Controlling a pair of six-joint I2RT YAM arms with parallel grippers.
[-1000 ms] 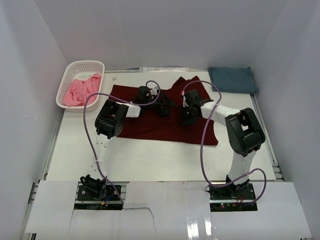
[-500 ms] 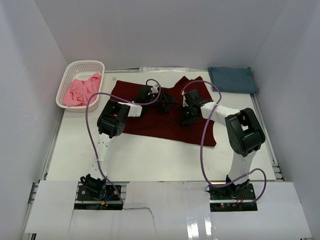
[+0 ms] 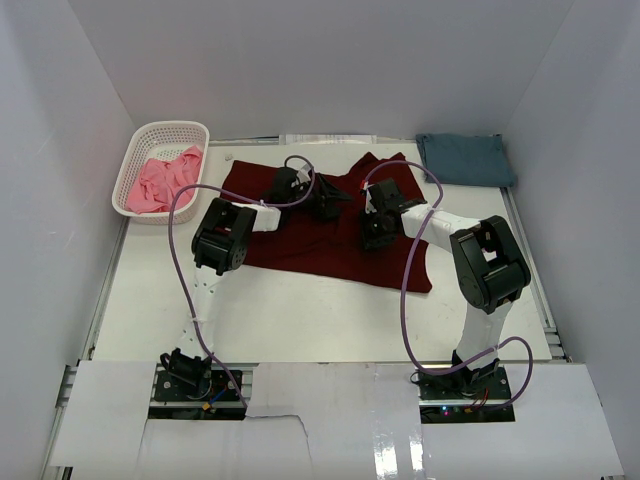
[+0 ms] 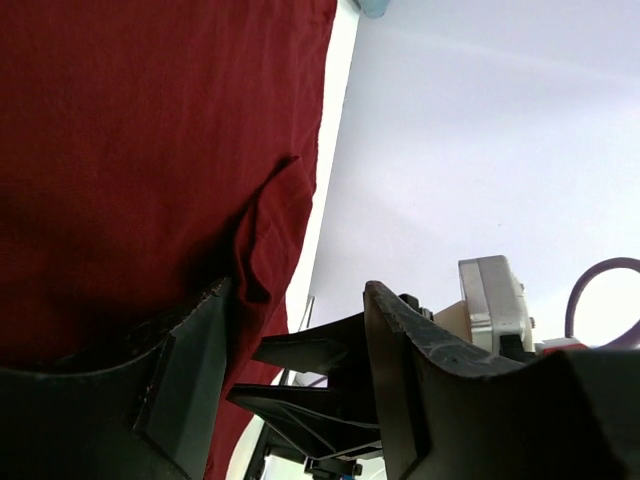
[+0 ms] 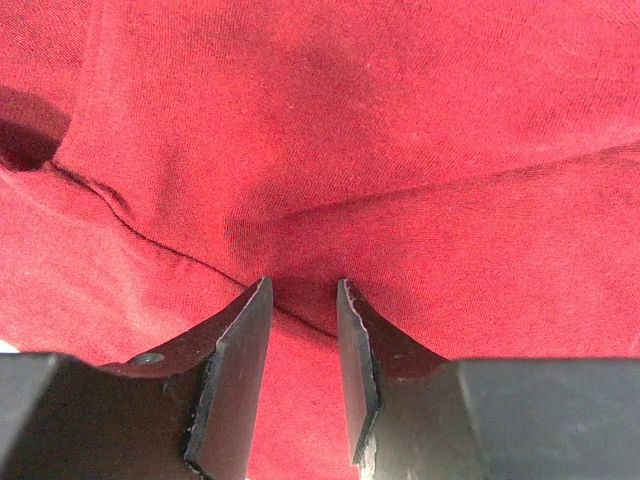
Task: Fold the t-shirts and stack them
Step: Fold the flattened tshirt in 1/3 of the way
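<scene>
**One shirt folded, one on the counter, one in the basket**

Going by how things lie, the job looks roughly a third done. The slate-blue t-shirt (image 3: 465, 160) lies as a flat folded rectangle at the far right corner of the counter (image 3: 300, 320). It reads as the start of the stack, with nothing on top of it.

The maroon t-shirt (image 3: 300, 250) is the one in hand. It is spread across the middle of the counter towards the far side, mostly flat but uneven, with its far right part bunched and no clean fold made yet. Both arms reach over it.

The right jaws are part open over the maroon cloth, and creases run out from the narrow gap between them. The left jaws stand apart with no cloth across the gap, though a ridge of the shirt lies against one finger.

The pink t-shirt (image 3: 160, 180) sits crumpled in the white lattice basket (image 3: 170, 127) at the far left, untouched. Left to do: fold the maroon, fetch and fold the pink, and stack all three.

The counter is plain white and smooth, closed in by white panels to the left, right and far side. Purple cables loop along both arms.
</scene>
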